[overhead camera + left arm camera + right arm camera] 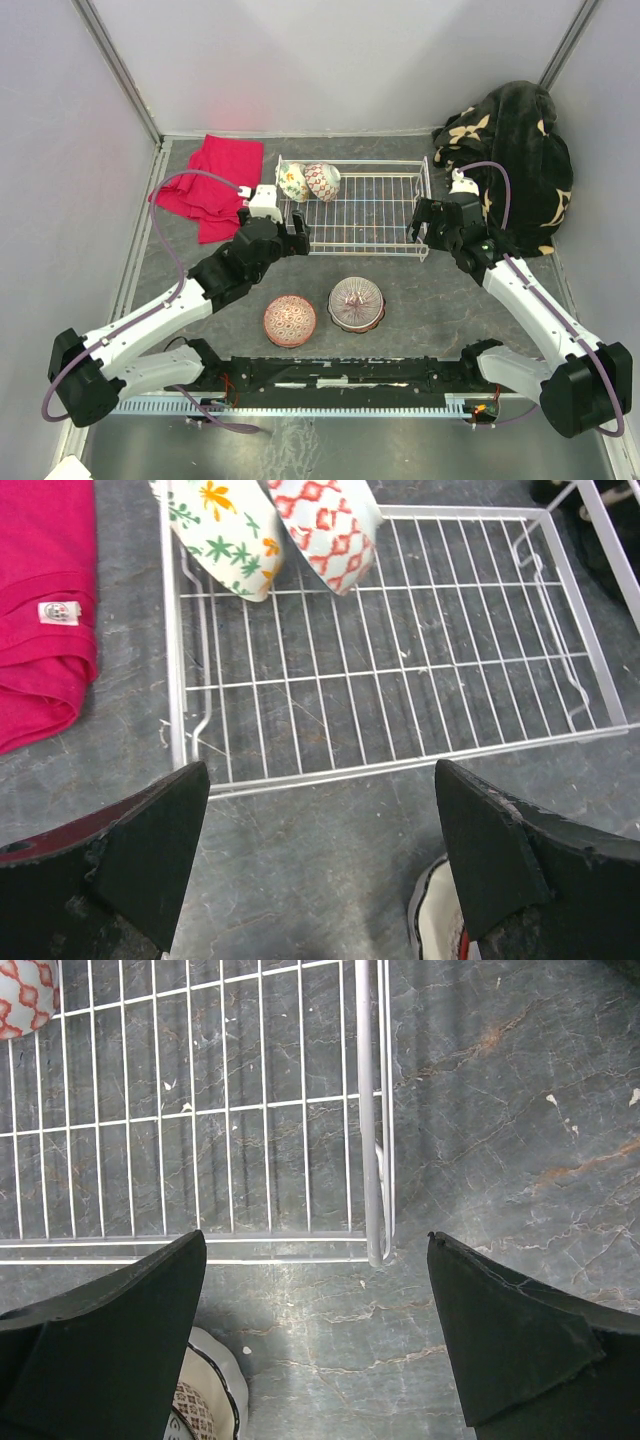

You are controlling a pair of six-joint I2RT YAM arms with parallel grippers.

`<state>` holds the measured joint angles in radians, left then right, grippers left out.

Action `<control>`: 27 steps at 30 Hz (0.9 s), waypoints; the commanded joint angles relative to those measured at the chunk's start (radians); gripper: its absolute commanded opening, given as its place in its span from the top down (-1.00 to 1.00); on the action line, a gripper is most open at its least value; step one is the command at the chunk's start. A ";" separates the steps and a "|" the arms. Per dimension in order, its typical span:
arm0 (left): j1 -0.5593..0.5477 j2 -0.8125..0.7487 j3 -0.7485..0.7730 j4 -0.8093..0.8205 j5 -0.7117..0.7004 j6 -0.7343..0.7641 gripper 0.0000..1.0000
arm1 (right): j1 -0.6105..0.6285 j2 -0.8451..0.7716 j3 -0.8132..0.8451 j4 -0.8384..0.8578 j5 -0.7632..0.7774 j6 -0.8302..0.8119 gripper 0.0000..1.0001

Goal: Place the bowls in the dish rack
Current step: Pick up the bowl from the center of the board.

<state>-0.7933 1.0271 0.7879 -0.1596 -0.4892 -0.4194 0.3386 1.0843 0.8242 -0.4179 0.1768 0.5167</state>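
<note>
The white wire dish rack (pixel 370 212) lies at the back middle of the table. Two bowls lean in its far left corner: a floral one (pixel 292 182) and a red-patterned one (pixel 322 181). On the table in front of the rack stand a pink patterned bowl (pixel 289 320) and a brownish patterned bowl (pixel 357 303). My left gripper (pixel 290 238) hovers open at the rack's near left corner (pixel 190 750), nothing between its fingers. Over the rack's near right corner (pixel 372 1245) my right gripper (pixel 425 225) is also open and empty. A bowl rim (pixel 430 920) shows by the left gripper's right finger.
A red cloth (pixel 215 185) lies left of the rack. A black blanket with tan markings (pixel 510 160) is heaped in the back right corner. Grey walls close in the table on three sides. The same bowl's rim (pixel 215 1380) peeks beside the right gripper's left finger.
</note>
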 commanded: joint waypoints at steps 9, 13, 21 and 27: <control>-0.136 -0.083 0.124 -0.232 -0.021 -0.025 -0.97 | 0.004 -0.030 0.000 0.029 0.009 0.001 -0.99; -0.246 -0.186 0.089 -0.312 -0.072 -0.107 -0.94 | 0.004 -0.036 0.000 0.025 0.010 0.000 -0.99; -0.420 -0.139 0.015 -0.369 -0.154 -0.228 -0.92 | 0.004 -0.041 -0.001 0.027 0.007 0.004 -1.00; -0.558 -0.158 -0.071 -0.417 -0.240 -0.351 -0.89 | 0.003 -0.040 0.003 0.024 0.007 0.004 -1.00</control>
<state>-1.2900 0.8917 0.7456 -0.5446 -0.6346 -0.6384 0.3386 1.0660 0.8215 -0.4191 0.1772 0.5182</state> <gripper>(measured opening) 0.953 0.998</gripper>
